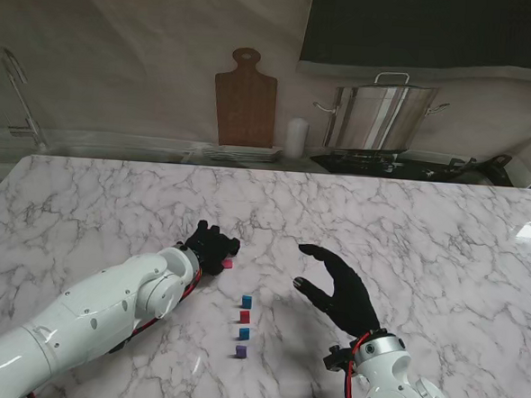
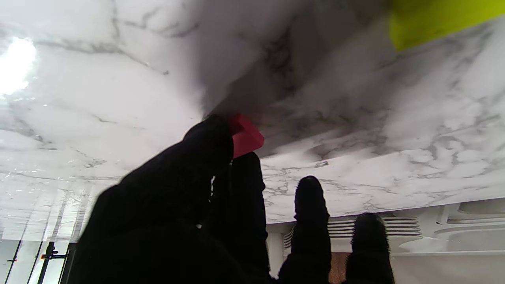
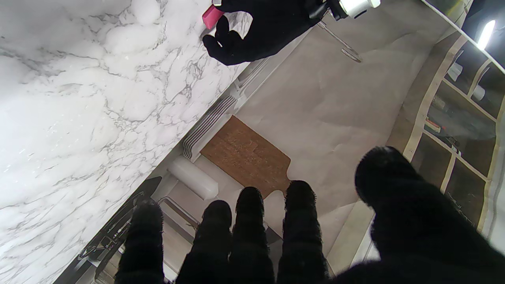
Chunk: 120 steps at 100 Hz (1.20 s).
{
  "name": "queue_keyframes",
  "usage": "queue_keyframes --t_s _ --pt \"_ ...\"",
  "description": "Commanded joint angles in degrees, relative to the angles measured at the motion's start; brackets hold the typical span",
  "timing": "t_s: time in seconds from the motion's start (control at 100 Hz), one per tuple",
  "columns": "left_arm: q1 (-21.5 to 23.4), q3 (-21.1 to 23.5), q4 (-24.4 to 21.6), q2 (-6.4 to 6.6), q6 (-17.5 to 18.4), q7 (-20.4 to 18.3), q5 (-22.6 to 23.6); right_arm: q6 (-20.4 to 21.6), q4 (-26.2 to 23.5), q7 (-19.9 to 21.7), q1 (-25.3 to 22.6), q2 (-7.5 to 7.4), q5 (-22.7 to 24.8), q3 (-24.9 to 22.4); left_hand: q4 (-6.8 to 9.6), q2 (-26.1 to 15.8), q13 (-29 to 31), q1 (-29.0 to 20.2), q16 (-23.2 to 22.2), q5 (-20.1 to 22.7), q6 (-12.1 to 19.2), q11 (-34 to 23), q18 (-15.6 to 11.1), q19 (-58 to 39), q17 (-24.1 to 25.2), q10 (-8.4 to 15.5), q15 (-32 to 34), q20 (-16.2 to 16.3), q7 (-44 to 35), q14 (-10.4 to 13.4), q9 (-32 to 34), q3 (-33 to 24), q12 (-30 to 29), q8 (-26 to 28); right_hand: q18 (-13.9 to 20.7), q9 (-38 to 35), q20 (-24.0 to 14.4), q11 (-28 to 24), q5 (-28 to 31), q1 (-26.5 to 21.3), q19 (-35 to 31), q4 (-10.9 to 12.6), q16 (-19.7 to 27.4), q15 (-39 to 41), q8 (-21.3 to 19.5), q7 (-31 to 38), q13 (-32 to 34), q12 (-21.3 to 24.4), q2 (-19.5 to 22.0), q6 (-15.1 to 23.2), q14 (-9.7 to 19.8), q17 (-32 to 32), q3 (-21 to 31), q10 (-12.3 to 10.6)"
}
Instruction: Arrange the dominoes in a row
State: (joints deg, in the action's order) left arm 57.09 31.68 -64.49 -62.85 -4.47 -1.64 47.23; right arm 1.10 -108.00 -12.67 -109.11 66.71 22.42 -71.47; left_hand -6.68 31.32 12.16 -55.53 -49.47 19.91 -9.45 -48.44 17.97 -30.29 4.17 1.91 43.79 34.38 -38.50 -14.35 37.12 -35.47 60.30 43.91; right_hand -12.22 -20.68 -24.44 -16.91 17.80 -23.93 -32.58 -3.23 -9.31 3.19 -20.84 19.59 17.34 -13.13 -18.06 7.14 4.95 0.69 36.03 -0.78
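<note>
No writing shows. The left hand (image 1: 210, 247) pinches a pink domino (image 1: 228, 263), just beyond the row of four dominoes (image 1: 242, 325). The right hand (image 1: 339, 288), fingers spread, holds nothing.

Four small dominoes standing in a short row near the middle of the counter, toward its near edge, running from far to near: blue domino (image 1: 247, 301), red domino (image 1: 245, 316), second blue domino (image 1: 244, 333), purple domino (image 1: 240, 351). Spaced apart with small gaps, none touching, roughly in line. Too small to tell faces or markings. A fifth, pink domino (image 1: 228, 263) (image 2: 245, 136) (image 3: 212, 16), farther from the near edge and slightly left of the row's line, pinched at the fingertips of the left hand (image 1: 210, 246) (image 3: 260, 27), close to the counter; contact with the surface not clear.
</note>
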Motion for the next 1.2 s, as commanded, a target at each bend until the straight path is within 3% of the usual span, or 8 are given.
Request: queue_keyframes --t_s 0.0,0.14,0.34,0.6,0.75,0.9,1.03,1.19 --pt "0.27 -0.37 0.12 0.1 -0.16 -1.3 0.22 -0.06 0.14 -0.03 -0.08 0.11 -0.04 0.11 -0.66 2.56 0.66 -3.73 -1.44 3.32 -0.57 -6.25 1.76 -1.46 1.2 3.07 1.59 0.77 -2.8 -1.48 3.15 0.9 2.55 1.28 0.44 0.58 -0.66 -0.91 -1.02 -1.67 -0.47 1.18 0.49 -0.1 -0.75 0.82 1.34 -0.33 0.56 0.5 0.82 0.2 1.26 -0.17" --pt "0.44 -0.13 -0.02 0.01 -0.49 -1.1 0.15 -0.04 0.21 -0.03 -0.01 0.11 -0.07 0.14 -0.35 2.07 0.28 -3.78 -3.27 4.66 2.5 -7.99 1.86 -2.02 1.31 2.37 2.41 0.4 -7.1 -2.21 2.75 2.02 4.48 4.22 0.5 0.58 -0.66 -0.9 -1.01 -1.67 -0.47 1.18 0.49 -0.11 -0.74 0.82 1.3 -0.34 0.54 0.47 0.79 0.22 1.2 -0.18" --pt "0.59 0.08 -0.14 -0.1 -0.9 -0.8 0.1 -0.06 0.26 -0.04 0.04 0.12 -0.08 0.17 0.18 0.84 -0.19 -2.88 -4.9 9.25 9.83 -8.07 2.14 -2.08 1.42 0.55 2.56 0.35 -16.48 -3.09 1.41 3.41 6.22 6.05 0.46 0.56 -0.66 -0.91 -1.02 -1.67 -0.47 1.19 0.48 -0.09 -0.74 0.81 1.38 -0.34 0.54 0.41 0.85 0.21 1.18 -0.19" --pt "0.86 0.43 -0.47 -0.15 -1.29 -0.9 -0.1 -0.12 0.26 0.02 0.04 0.11 -0.1 0.17 0.38 -0.22 -0.8 -3.44 -4.15 11.14 10.85 -3.54 2.19 -1.77 1.52 -1.02 0.99 0.48 -20.66 -3.5 1.09 4.79 5.15 3.63 0.45 0.56 -0.66 -0.94 -1.01 -1.69 -0.48 1.2 0.48 -0.07 -0.74 0.82 1.4 -0.36 0.54 0.52 0.81 0.2 1.18 -0.21" --pt "1.03 0.7 -0.8 -0.16 -1.71 -1.12 -0.24 -0.15 0.22 0.03 0.04 0.1 -0.06 0.18 0.66 -0.51 -1.37 -3.43 -2.42 12.37 10.58 2.2 2.05 -0.69 1.71 -2.49 -1.2 0.77 -21.52 -4.09 -0.15 6.14 4.15 1.5 0.46 0.55 -0.66 -0.94 -1.03 -1.66 -0.47 1.2 0.47 -0.07 -0.74 0.81 1.4 -0.36 0.55 0.48 0.75 0.22 1.17 -0.21" --pt "1.23 1.01 -1.29 -0.05 -2.05 -1.45 -0.02 -0.15 0.22 0.01 0.03 0.11 -0.06 0.2 0.74 -0.37 -1.75 -2.95 0.43 13.96 10.47 9.18 1.78 0.64 1.7 -4.15 -4.41 1.74 -22.01 -4.17 -3.35 6.81 -3.47 -1.59 0.47 0.58 -0.67 -0.92 -1.04 -1.64 -0.5 1.19 0.42 -0.01 -0.74 0.8 1.46 -0.35 0.55 0.45 0.71 0.2 1.17 -0.18" --pt "1.29 1.21 -1.52 0.05 -2.03 -1.58 0.26 -0.16 0.21 0.03 0.04 0.11 -0.08 0.2 0.79 -0.47 -1.15 -2.75 2.55 14.63 11.03 15.4 1.6 0.89 1.6 -4.93 -6.07 2.81 -21.97 -3.87 -3.28 7.27 -19.72 -2.59 0.44 0.56 -0.67 -0.93 -1.04 -1.66 -0.5 1.2 0.41 -0.01 -0.74 0.8 1.48 -0.36 0.56 0.47 0.71 0.2 1.17 -0.09" --pt "1.46 1.43 -1.78 0.12 -2.13 -1.74 0.38 -0.14 0.2 0.02 0.03 0.1 -0.02 0.21 0.86 -1.69 -0.79 -2.42 3.05 15.94 10.58 16.52 1.45 1.17 1.66 -3.89 -6.66 2.87 -17.02 -2.38 -2.32 8.76 -22.02 -6.61 0.44 0.55 -0.67 -0.92 -1.04 -1.68 -0.5 1.21 0.39 0.0 -0.74 0.81 1.49 -0.36 0.53 0.47 0.72 0.19 1.2 -0.18"
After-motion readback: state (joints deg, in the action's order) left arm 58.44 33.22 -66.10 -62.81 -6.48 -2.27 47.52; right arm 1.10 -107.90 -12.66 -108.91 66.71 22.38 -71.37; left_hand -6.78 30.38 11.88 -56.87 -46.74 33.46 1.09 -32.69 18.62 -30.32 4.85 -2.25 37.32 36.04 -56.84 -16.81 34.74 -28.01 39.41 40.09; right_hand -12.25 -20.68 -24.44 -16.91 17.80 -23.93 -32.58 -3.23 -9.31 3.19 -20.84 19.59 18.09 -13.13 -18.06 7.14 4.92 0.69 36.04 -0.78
